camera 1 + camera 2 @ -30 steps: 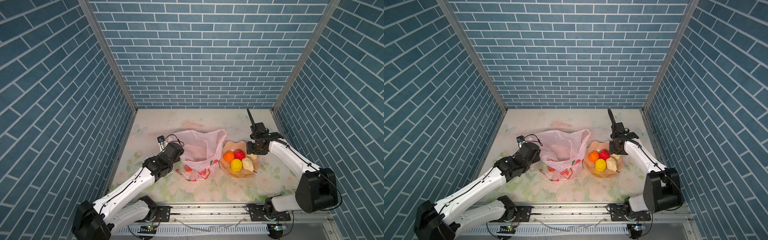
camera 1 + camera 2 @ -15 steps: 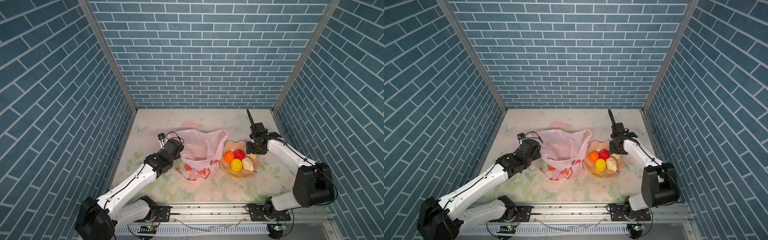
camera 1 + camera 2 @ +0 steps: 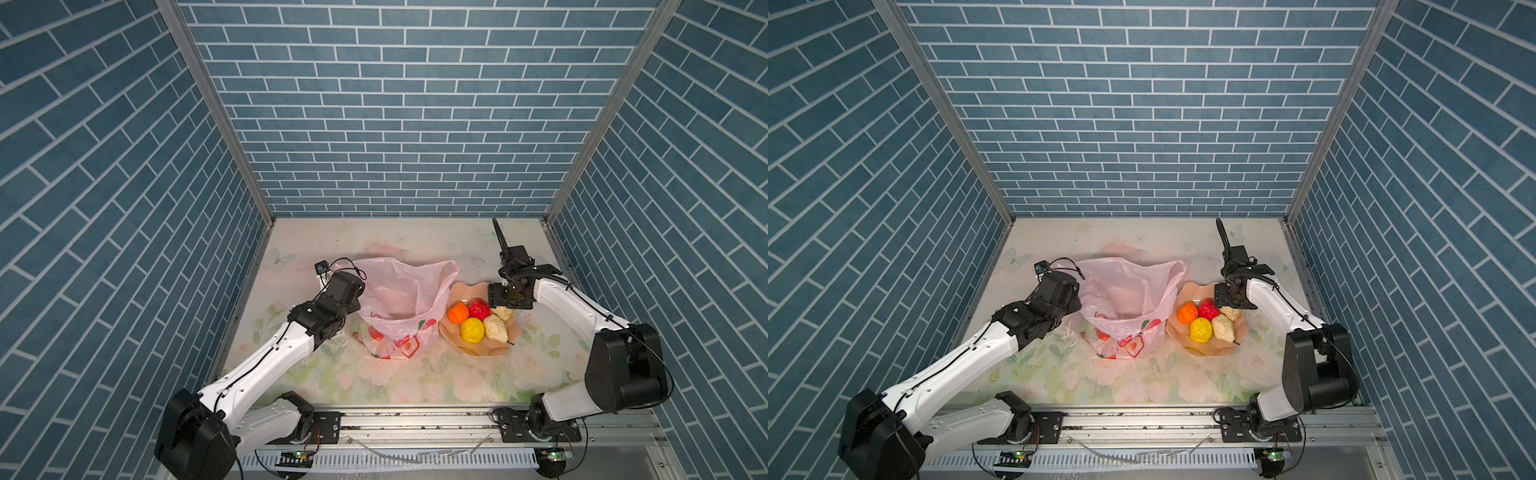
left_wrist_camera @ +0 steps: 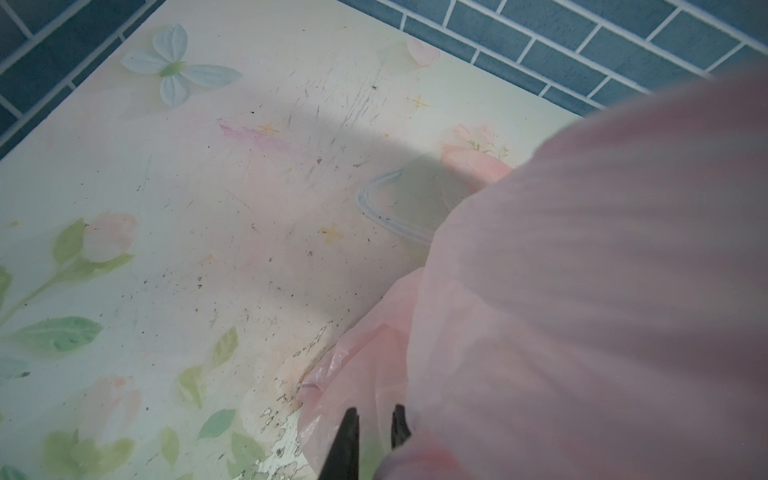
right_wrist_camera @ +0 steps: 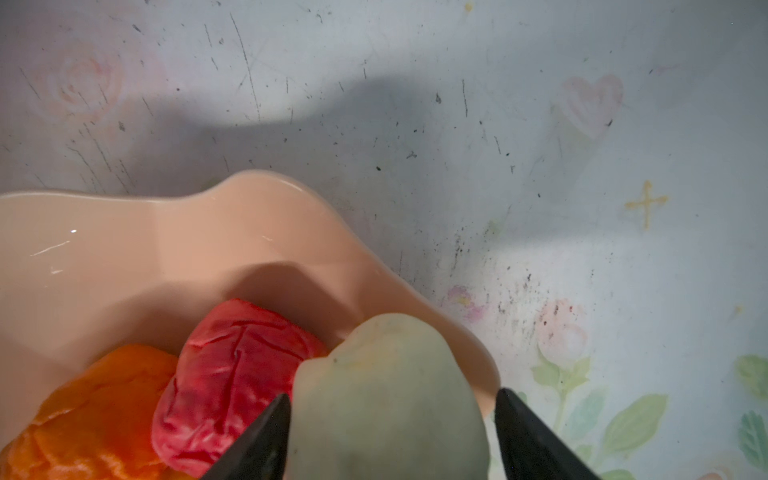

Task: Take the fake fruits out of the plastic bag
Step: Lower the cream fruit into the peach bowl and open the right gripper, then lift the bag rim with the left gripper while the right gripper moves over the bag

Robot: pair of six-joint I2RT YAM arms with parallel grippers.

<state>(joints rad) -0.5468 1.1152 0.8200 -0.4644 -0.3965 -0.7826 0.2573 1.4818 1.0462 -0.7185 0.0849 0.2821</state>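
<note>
Two wrist views alone show the grips; left jaws pinching plastic bag [image 4: 582, 291], right jaws spread around pale fruit [image 5: 386, 395]

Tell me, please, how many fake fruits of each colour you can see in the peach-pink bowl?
orange fruit: 1
red fruit: 1
yellow fruit: 1
cream-white fruits: 2
Total: 5 in the bowl.
</note>
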